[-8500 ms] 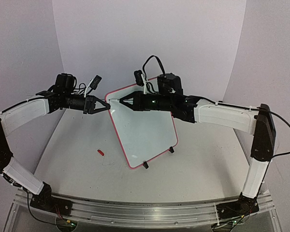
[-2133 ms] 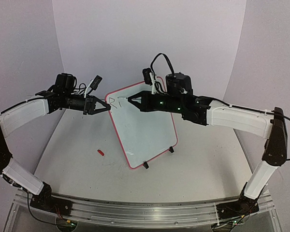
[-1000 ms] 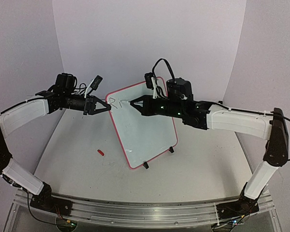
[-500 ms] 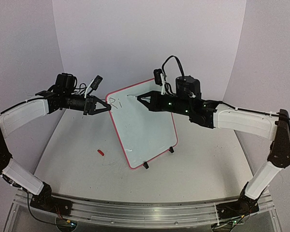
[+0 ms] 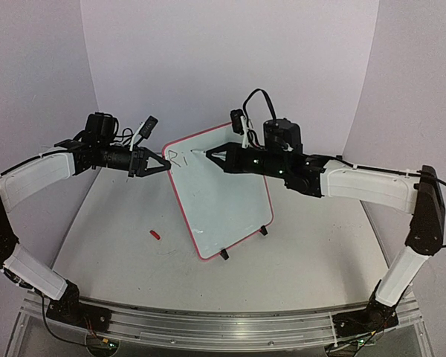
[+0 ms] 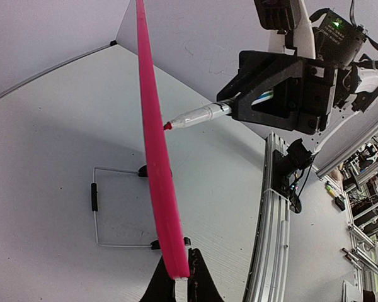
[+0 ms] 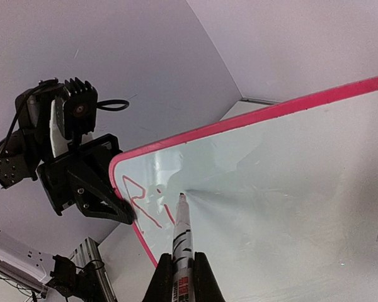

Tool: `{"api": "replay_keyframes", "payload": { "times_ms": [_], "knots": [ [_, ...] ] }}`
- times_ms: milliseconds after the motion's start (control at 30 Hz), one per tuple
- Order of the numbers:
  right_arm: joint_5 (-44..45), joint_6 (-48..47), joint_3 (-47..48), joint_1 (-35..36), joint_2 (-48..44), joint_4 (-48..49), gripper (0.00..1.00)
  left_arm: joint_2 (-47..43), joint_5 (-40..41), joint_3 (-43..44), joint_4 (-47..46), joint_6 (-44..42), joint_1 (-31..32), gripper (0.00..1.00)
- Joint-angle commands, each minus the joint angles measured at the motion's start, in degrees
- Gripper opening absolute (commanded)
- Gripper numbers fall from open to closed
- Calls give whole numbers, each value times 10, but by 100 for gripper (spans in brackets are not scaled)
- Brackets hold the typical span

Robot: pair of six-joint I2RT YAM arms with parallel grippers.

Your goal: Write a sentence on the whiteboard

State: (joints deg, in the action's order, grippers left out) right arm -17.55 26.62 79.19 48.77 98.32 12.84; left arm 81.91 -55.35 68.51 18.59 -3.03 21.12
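- Left arm extends rightward, left gripper (image 5: 153,163) clamped on the whiteboard (image 5: 223,201) at its upper corner.
- Right arm reaches leftward, right gripper (image 5: 212,155) gripping a marker (image 7: 181,242), tip at the board.

The whiteboard (image 5: 223,201) has a glossy white face with a faint greenish sheen and a red-pink rim; its feet (image 5: 224,254) are black. At its eleven o'clock corner the lettering (image 7: 138,200) is red in the right wrist view and greyish from above. The marker (image 6: 198,116) has a white barrel and a red tip, with black-and-white print and a red band near the grip. The left pincer (image 5: 162,165) and right pincer (image 5: 209,154) are black. At eight o'clock of the board a small red cap (image 5: 155,234) lies on the pale grey desk (image 5: 119,223). The walls (image 5: 208,59) are pale lilac.
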Motion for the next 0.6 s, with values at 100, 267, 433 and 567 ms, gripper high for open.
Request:
{"api": "replay_keyframes", "payload": {
  "times_ms": [100, 267, 433, 567],
  "knots": [
    [-2, 9, 33, -4, 16, 21, 0, -11, -1, -3, 22, -23, 8, 0],
    [-22, 11, 36, -4, 23, 19, 0, -10, -1, -3, 22, -23, 8, 0],
    [-32, 14, 23, -4, 20, 17, 0, -12, -2, -3, 22, -24, 8, 0],
    [-39, 16, 11, -4, 13, 17, 0, -11, -1, -3, 22, -24, 8, 0]
  ]
}}
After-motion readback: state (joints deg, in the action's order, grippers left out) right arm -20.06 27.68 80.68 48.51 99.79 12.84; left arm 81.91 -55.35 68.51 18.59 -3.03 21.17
